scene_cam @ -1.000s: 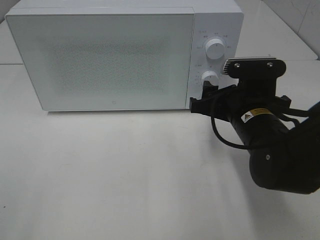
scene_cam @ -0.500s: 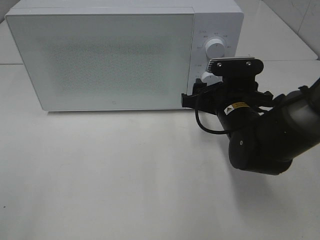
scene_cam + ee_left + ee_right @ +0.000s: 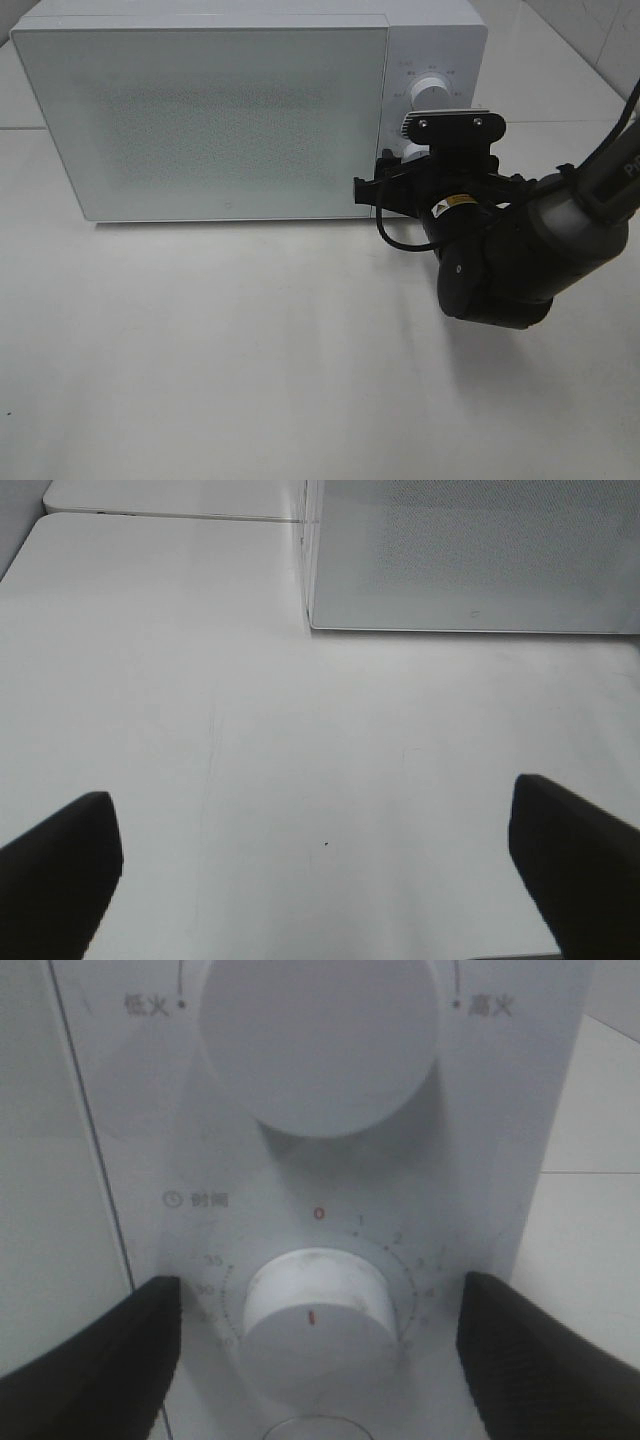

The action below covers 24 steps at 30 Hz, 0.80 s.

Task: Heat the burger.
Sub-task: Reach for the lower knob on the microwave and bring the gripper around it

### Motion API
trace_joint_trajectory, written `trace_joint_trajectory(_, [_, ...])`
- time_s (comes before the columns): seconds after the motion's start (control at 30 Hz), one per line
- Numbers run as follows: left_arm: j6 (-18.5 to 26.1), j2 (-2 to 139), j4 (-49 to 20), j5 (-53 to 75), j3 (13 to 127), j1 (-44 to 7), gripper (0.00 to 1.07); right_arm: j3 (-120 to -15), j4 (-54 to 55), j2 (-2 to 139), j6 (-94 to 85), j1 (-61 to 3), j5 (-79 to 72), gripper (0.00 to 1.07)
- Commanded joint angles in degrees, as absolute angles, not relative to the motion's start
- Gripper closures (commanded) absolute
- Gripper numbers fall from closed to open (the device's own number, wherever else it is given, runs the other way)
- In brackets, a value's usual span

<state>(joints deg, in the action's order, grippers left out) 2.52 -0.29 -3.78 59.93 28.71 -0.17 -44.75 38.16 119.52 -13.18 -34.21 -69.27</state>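
Can't see the burger anywhere. The only place it could be is behind the frosted door (image 3: 200, 120) of the microwave (image 3: 430, 40), which is shut, so I'm guessing it's inside, off to the left gripper's side of where the right gripper (image 3: 318, 1305) is working. That gripper is parked square in front of the timer knob (image 3: 318, 1325), with one jaw on each side of it. The jaws are fairly wide apart, with clear gaps to the knob, so it has hold of nothing. The knob's red mark looks lined up with the 0, so I'd say heating hasn't started. The power knob (image 3: 320, 1040) sits just above the fingers. What could go wrong? The knob is smooth and round, so if the jaws close off-centre they'll slip when twisting. A hard twist could also shove the whole microwave across the table (image 3: 250, 350), or overshoot the time. The left gripper (image 3: 320, 880) hangs wide open over bare table, holding nothing.
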Motion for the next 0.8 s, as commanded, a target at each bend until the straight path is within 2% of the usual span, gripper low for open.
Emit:
trace_joint_trajectory(0.03, [2.69,-1.72,-4.13,59.42,28.48,0.11,0.09,-45.55,37.64,119.52,-12.78,-34.03,-69.73,0.32])
trace_joint_trajectory(0.23, [2.69,-1.72,-4.13,59.42,28.48,0.11,0.09,-45.55,38.27,119.52,-12.78,-34.15,-69.73,0.34])
trace_joint_trajectory(0.3, [2.69,-1.72,-4.13,59.42,28.48,0.11,0.09,-45.44,38.27,119.35,-12.89,-34.26,-69.73,0.39])
trace_joint_trajectory(0.63, [2.69,-1.72,-4.13,59.42,28.48,0.11,0.09,-45.38,39.65,119.35,-13.18,-35.64,-69.50,0.41])
trace_joint_trajectory(0.73, [2.69,-1.72,-4.13,59.42,28.48,0.11,0.09,-45.38,39.53,119.35,-13.18,-35.70,-69.50,0.50])
trace_joint_trajectory(0.77, [2.69,-1.72,-4.13,59.42,28.48,0.11,0.09,-45.38,39.53,119.35,-13.18,-35.70,-69.50,0.60])
trace_joint_trajectory(0.8, [2.69,-1.72,-4.13,59.42,28.48,0.11,0.09,-45.38,39.53,119.35,-13.18,-35.70,-69.50,0.60])
